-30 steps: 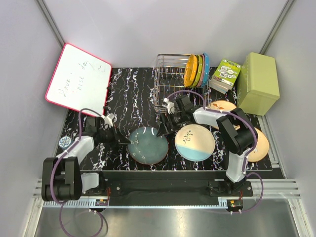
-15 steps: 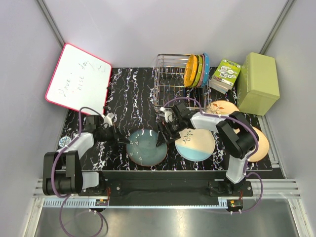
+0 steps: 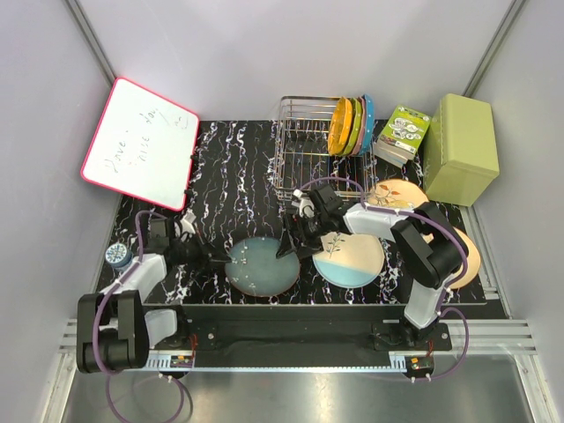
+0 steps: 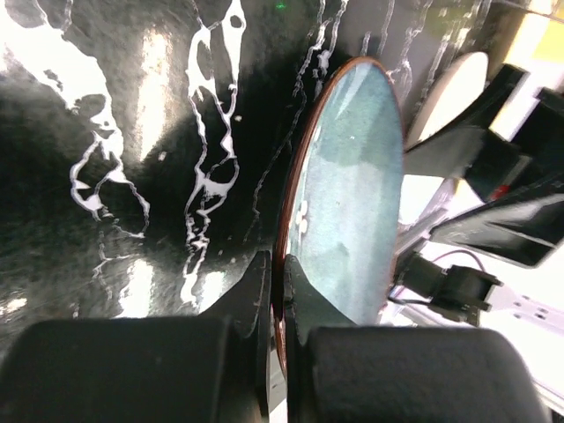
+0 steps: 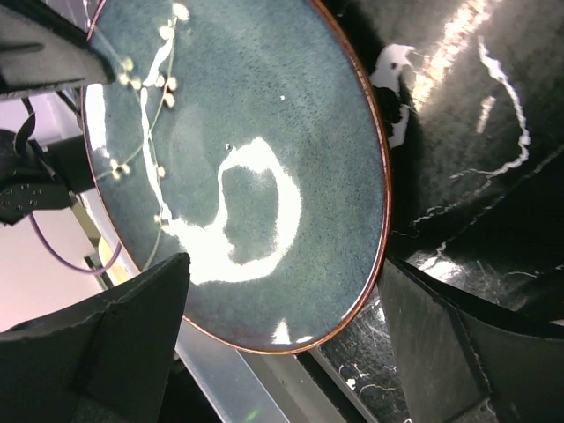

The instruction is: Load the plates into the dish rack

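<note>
The teal-blue plate (image 3: 263, 264) lies at the front middle of the black marbled mat. My left gripper (image 3: 226, 258) is shut on its left rim; in the left wrist view the jaws (image 4: 275, 264) pinch the brown rim of the plate (image 4: 348, 194). My right gripper (image 3: 287, 246) is open at the plate's right edge, and its fingers stand wide on either side of the plate (image 5: 238, 159). The cream and light-blue plate (image 3: 348, 256) lies to the right. Two peach-tan plates (image 3: 397, 189) (image 3: 465, 260) are partly hidden by the right arm. The wire dish rack (image 3: 304, 150) stands behind.
Several small bright plates (image 3: 351, 126) stand in the rack's right end. An olive-green box (image 3: 460, 148) and a green-white packet (image 3: 404, 132) are at the back right. A pink-framed whiteboard (image 3: 141, 141) leans at the back left. A small round cap (image 3: 115, 256) lies at the left.
The left gripper has stayed closed on the teal plate's left rim and barely moved. The plate shifted slightly nearer. The right gripper followed to the plate's right edge.
</note>
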`<state>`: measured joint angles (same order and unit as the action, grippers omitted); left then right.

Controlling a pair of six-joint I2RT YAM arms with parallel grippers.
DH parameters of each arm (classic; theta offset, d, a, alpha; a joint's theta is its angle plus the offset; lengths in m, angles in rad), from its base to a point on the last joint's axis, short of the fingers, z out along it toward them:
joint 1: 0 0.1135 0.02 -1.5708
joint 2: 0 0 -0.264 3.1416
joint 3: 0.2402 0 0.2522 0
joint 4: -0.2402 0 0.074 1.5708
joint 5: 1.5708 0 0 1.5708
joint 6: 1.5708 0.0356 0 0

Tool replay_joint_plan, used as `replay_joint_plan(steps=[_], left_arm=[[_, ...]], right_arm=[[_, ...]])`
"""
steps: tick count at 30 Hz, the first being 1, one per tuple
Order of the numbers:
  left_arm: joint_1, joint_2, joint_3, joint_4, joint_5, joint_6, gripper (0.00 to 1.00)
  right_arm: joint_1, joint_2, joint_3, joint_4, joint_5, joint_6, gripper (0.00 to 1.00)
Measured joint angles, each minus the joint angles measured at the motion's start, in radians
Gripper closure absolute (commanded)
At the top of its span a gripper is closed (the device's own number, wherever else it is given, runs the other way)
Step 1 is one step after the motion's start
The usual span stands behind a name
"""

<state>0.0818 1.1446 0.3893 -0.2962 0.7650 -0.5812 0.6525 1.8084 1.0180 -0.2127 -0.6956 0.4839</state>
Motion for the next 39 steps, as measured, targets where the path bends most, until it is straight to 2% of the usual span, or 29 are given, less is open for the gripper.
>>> replay_joint_plan(steps=[8, 14, 19, 23, 26, 29, 31, 33, 35, 37, 39], left_arm=[[0.011, -0.114, -0.072, 0.191, 0.108, -0.075, 1.00], [0.012, -0.172, -0.107, 0.424, 0.246, -0.191, 1.00], [0.013, -0.174, -0.111, 0.525, 0.328, -0.240, 1.00], [0.013, -0.166, -0.111, 0.532, 0.348, -0.238, 1.00], [0.013, -0.146, -0.107, 0.494, 0.352, -0.209, 1.00], [0.013, -0.114, -0.089, 0.417, 0.350, -0.159, 1.00], [0.016, -0.079, -0.063, 0.387, 0.345, -0.130, 1.00], [0.015, -0.040, -0.042, 0.369, 0.338, -0.106, 1.00], [0.013, 0.005, -0.003, 0.341, 0.353, -0.087, 0.85], [0.005, 0.057, 0.045, 0.286, 0.353, -0.046, 0.56], [0.003, 0.105, 0.117, 0.204, 0.325, 0.000, 0.44]], right_arm=[[0.000, -0.012, -0.023, 0.009, 0.014, 0.044, 0.06], [0.006, -0.048, -0.024, 0.041, -0.083, 0.071, 0.05], [0.004, -0.053, -0.025, 0.071, -0.133, 0.092, 0.11], [0.003, -0.053, -0.025, 0.089, -0.146, 0.104, 0.28], [0.000, -0.054, -0.025, 0.098, -0.165, 0.108, 0.47], [-0.006, -0.061, -0.025, 0.091, -0.186, 0.107, 0.76], [-0.019, -0.069, -0.025, 0.076, -0.204, 0.106, 1.00], [-0.030, -0.087, -0.017, 0.060, -0.236, 0.090, 1.00], [-0.032, -0.097, -0.004, 0.018, -0.227, 0.081, 1.00], [-0.036, -0.097, 0.031, -0.031, -0.216, 0.051, 1.00], [-0.035, -0.097, 0.082, -0.105, -0.179, -0.013, 1.00]])
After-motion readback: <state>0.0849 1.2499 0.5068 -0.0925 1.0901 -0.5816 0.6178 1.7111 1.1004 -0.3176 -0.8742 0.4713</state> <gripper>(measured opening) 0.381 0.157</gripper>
